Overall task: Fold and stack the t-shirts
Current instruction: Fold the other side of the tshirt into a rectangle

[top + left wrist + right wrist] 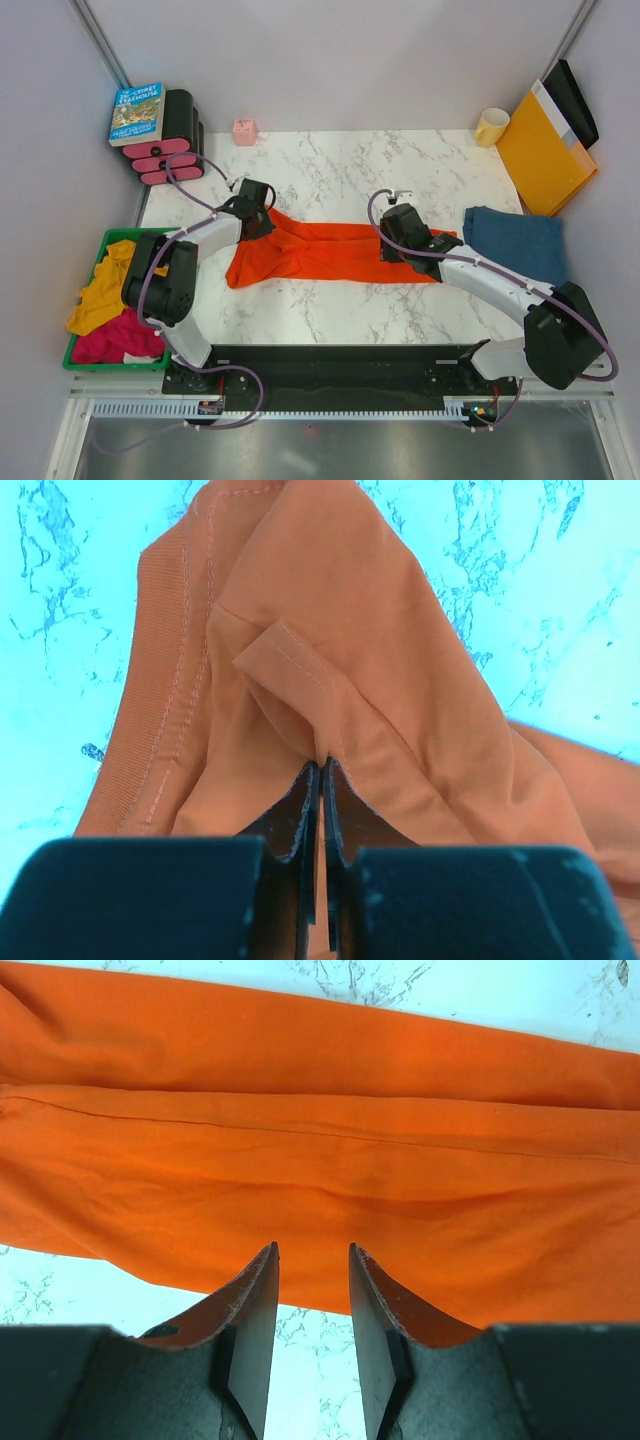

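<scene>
The orange-red t-shirt (320, 252) lies stretched in a long band across the middle of the marble table. My left gripper (262, 215) is at its left end. In the left wrist view the left gripper (322, 765) has its jaws pressed together on a raised fold of the t-shirt (380, 680), beside a stitched hem. My right gripper (392, 245) sits over the band's right part. In the right wrist view the right gripper (312, 1250) is open at the near edge of the cloth (320, 1160), with nothing between its fingers. The dark blue t-shirt (515, 243) lies folded at the right.
A green bin (120, 233) with yellow and pink clothes stands off the table's left edge. At the back are a book (137, 112) on pink and black blocks (170, 140), a small pink object (245, 131), a yellow mug (491, 126) and an orange envelope (545, 150).
</scene>
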You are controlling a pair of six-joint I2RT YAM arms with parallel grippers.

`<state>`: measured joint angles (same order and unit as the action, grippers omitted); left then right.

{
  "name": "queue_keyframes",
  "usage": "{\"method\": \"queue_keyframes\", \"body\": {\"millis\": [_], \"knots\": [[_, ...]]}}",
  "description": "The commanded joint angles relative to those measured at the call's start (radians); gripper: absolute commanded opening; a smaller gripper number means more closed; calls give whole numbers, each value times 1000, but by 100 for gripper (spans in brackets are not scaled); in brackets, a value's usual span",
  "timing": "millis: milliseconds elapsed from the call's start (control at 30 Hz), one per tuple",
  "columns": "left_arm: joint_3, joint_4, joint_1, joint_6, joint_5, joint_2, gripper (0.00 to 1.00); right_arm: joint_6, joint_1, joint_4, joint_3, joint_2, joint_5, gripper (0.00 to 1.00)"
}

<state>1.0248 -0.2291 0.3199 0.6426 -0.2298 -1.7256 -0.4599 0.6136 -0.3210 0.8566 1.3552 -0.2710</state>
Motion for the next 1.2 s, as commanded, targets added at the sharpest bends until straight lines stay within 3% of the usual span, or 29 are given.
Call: {"method": "queue_keyframes", "body": {"millis": [0, 333, 767, 867, 1000, 1067, 1100, 1167], "knots": [[40, 43, -5, 3, -3, -12, 2, -10, 6, 25, -2, 1, -20, 41], [101, 59, 15, -3, 47, 35, 2, -29, 6, 37, -16, -2, -8, 41], [279, 31, 41, -27, 129, -123, 3, -42, 6, 25, -47, -37, -19, 41], [308, -1, 42, -18, 130, -157, 16, -42, 6, 22, -44, -38, -23, 41], [275, -4, 45, -21, 87, -94, 51, -45, 6, 20, -34, -33, -14, 41], [264, -12, 45, -35, 54, -31, 60, -43, 8, 23, -22, -27, -13, 41], [247, -13, 42, -40, 44, -3, 75, -42, 8, 22, -16, -22, -11, 41], [222, -18, 41, -29, 30, 81, 81, -39, 11, 26, 2, -8, -5, 41]]}}
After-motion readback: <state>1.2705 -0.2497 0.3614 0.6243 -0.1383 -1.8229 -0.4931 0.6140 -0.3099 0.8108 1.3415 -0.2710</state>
